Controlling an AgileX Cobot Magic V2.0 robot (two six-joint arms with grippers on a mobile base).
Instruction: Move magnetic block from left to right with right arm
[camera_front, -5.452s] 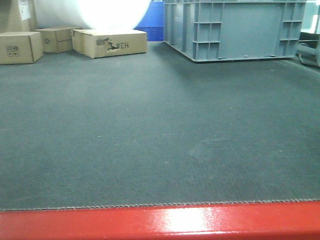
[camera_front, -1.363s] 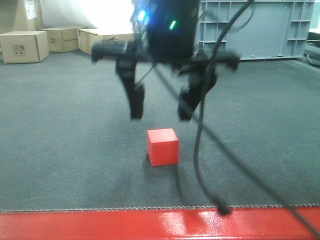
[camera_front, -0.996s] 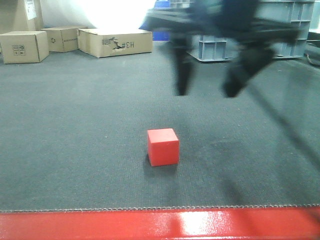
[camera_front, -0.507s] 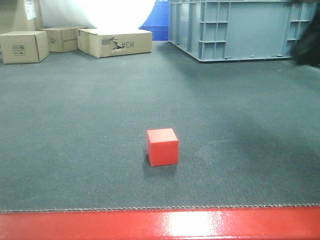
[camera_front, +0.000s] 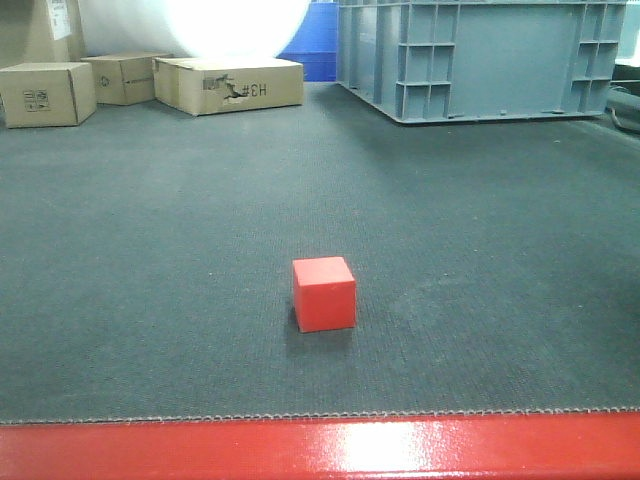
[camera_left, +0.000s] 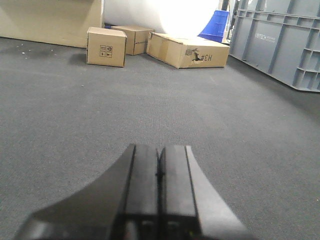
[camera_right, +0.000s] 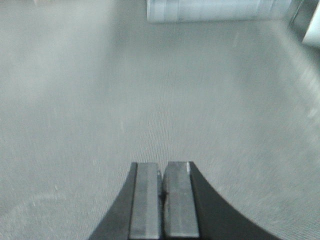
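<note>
One magnetic block (camera_front: 324, 293), outside both jaws.

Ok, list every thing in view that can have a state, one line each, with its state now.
Small red matte cube: resting flat on the dark grey mat, nothing gripping it.
Left gripper: shut, empty.
Right gripper: shut, empty.
Long brown cardboard box: closed, side torn.
Large grey plastic crate: upright on the mat.
</note>
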